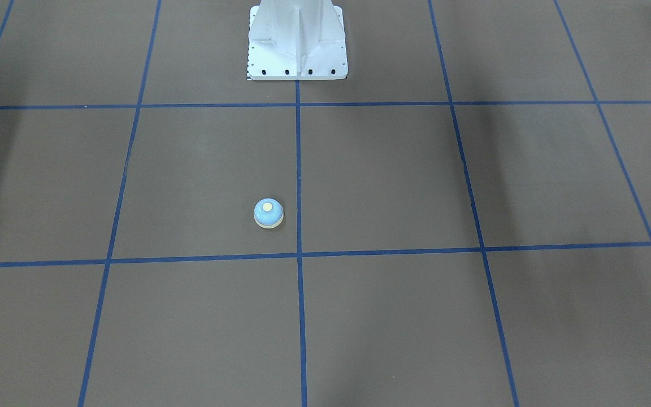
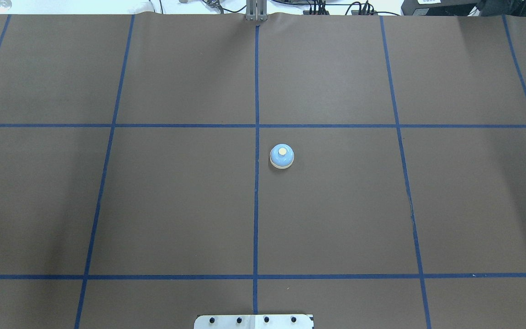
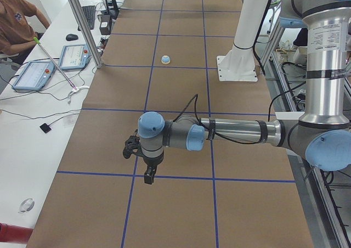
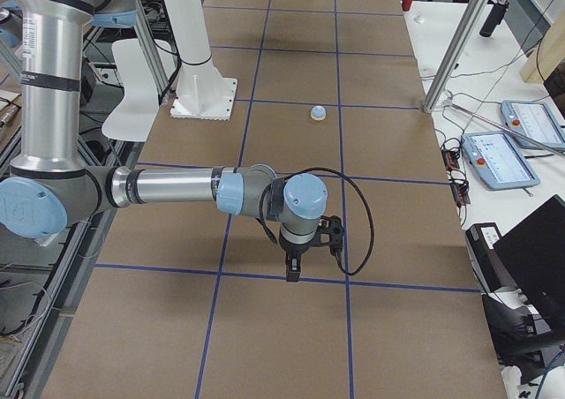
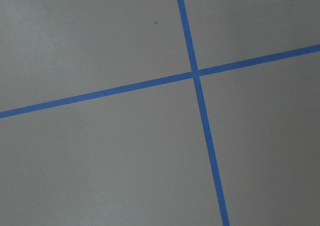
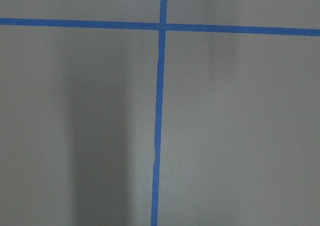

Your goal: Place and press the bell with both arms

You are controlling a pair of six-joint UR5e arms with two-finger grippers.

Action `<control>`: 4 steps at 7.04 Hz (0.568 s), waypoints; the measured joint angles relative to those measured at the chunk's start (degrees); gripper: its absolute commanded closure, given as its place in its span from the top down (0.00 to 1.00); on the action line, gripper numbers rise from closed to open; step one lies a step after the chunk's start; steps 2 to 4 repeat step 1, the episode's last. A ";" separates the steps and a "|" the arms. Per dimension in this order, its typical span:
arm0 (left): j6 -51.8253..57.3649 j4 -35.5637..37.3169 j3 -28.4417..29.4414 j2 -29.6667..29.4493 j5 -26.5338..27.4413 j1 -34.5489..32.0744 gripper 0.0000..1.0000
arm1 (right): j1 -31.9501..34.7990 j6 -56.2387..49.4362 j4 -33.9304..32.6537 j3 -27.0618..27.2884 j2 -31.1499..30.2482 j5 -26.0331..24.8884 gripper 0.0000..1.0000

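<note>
The bell (image 2: 282, 156), light blue with a cream button and tan base ring, stands upright on the brown table near the centre line. It also shows in the front view (image 1: 268, 213), the left side view (image 3: 165, 58) and the right side view (image 4: 319, 112). My left gripper (image 3: 148, 176) hangs over a tape crossing far from the bell, seen only from the side. My right gripper (image 4: 292, 272) hangs over the table at the other end, also far from the bell. I cannot tell whether either is open or shut. Both wrist views show only table and tape.
Blue tape lines (image 2: 256, 183) divide the table into squares. The white bolted pedestal (image 1: 297, 42) stands at the robot's side of the table. Tablets, cables and a seated person (image 3: 16, 17) are at a side bench beyond the table's far edge.
</note>
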 measured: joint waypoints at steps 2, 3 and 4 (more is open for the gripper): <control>0.01 0.00 0.10 0.00 0.03 0.00 1.00 | 0.00 0.00 0.04 -0.11 0.05 -0.06 1.00; 0.01 0.00 0.10 0.00 0.03 0.00 1.00 | 0.00 0.00 0.04 -0.11 0.05 -0.06 1.00; 0.01 0.00 0.10 0.00 0.03 0.00 1.00 | 0.00 0.00 0.04 -0.11 0.05 -0.06 1.00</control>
